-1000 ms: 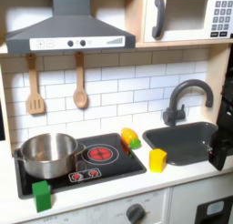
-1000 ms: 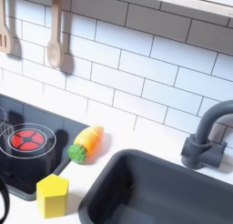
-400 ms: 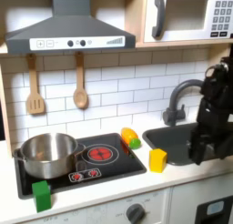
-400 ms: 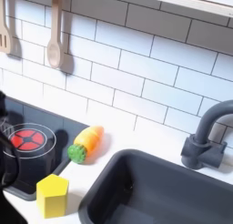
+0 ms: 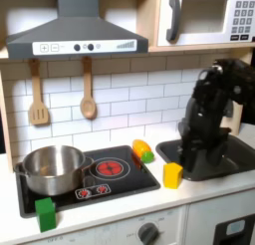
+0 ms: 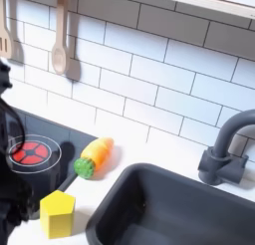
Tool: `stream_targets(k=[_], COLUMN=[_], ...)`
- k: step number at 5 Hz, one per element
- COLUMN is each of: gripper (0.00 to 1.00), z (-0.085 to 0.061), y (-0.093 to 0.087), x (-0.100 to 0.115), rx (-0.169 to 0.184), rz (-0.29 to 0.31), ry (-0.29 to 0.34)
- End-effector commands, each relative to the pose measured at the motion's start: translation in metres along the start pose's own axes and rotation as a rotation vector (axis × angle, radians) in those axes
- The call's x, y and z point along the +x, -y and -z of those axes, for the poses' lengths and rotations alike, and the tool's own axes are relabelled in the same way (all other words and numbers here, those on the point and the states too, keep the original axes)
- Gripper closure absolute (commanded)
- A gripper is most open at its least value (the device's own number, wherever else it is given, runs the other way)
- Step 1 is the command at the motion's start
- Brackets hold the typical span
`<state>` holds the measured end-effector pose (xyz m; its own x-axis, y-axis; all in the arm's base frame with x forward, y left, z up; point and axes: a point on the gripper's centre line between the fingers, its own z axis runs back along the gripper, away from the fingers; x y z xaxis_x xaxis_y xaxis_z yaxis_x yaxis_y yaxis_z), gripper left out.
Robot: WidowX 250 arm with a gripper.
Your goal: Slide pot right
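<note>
Arm has swung in from the first exterior view's right: a second ago just its edge showed at the frame border, now the whole black arm stands over the sink (image 5: pixel 214 154). End effector (image 5: pixel 187 167) hangs low at the sink's near-left corner, just right of the yellow block (image 5: pixel 173 174). Too dark and blurred to read the jaws; can't tell if open or closed. Nothing visibly held.

In the second exterior view a dark shape, most likely part of the arm, has come in along the left edge, over the stove, next to the red burner (image 6: pixel 33 152).

Pot (image 5: pixel 52 168) hasn't moved. It sits on the left burner of the black stovetop (image 5: pixel 125 184) in the first exterior view, shiny, upright, looks empty, well apart from the end effector. Right burner (image 5: pixel 110 169) beside it is bare, so the slide path looks free.

Other bits unchanged: green block (image 5: pixel 45 212) on the worktop in front of the stove, toy carrot (image 6: pixel 95 155) between stove and sink, spatula (image 5: pixel 38 92) and wooden spoon (image 5: pixel 88 90) on the wall, faucet (image 6: pixel 225 149) behind the sink.

My read: approach phase only, no contact yet, task effectively at zero. Arm has to cross the yellow block and carrot area to reach the pot's left side or rim. Risk: clipping the block or carrot on the way over.
</note>
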<state>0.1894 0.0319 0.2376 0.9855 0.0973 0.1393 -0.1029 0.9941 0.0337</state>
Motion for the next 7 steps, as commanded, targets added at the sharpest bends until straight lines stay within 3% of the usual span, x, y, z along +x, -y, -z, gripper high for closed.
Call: stream_targets(k=[1,4,7], gripper=[0.0,0.0,0.0], z=[0.005,0.007,0.03], y=[-0.017,-0.055,-0.096], x=[0.03,0.077,0.123], rx=[0.031,0.051,0.067], rz=[-0.017,-0.075,-0.15], ry=[0.022,0.05,0.029])
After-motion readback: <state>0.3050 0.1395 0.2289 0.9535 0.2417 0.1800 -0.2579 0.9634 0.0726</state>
